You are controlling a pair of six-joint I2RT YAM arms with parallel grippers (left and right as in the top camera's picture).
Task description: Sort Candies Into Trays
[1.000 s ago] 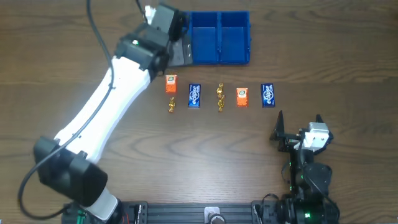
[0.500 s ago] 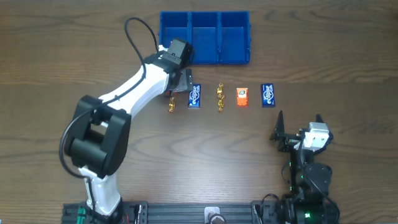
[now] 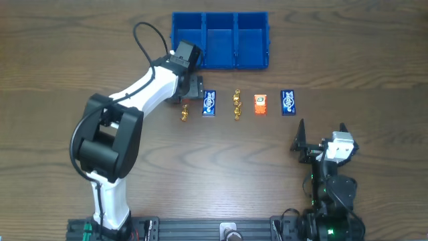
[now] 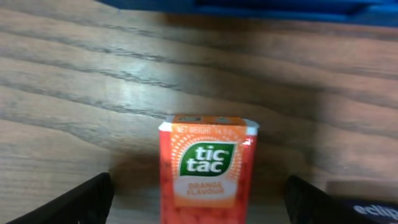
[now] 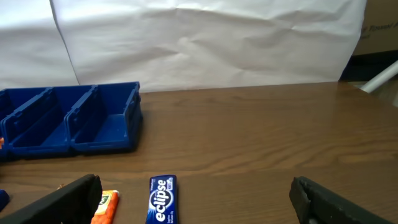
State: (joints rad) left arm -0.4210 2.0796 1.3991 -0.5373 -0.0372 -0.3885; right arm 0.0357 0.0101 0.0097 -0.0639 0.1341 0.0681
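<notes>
An orange mint box [image 4: 208, 168] lies flat on the wood, between the spread fingers of my left gripper [image 4: 199, 210], which is open and low over it. In the top view the left gripper [image 3: 190, 87] covers that box, just below the blue three-bin tray [image 3: 221, 61]. Along the row lie a gold candy [image 3: 185, 114], a blue gum pack [image 3: 208, 102], two more gold candies [image 3: 237, 106], a second orange box [image 3: 260, 104] and a second blue pack [image 3: 288, 102]. My right gripper [image 3: 319, 137] is open near its base, holding nothing.
From the right wrist I see the tray [image 5: 68, 121], the blue pack [image 5: 161, 199] and an orange box [image 5: 107, 205] across bare wood. A white sheet hangs behind the table. The table's front half is open wood.
The left arm came down from over the tray's left end to the left orange box, uncovering the tray. The right arm stayed still.
</notes>
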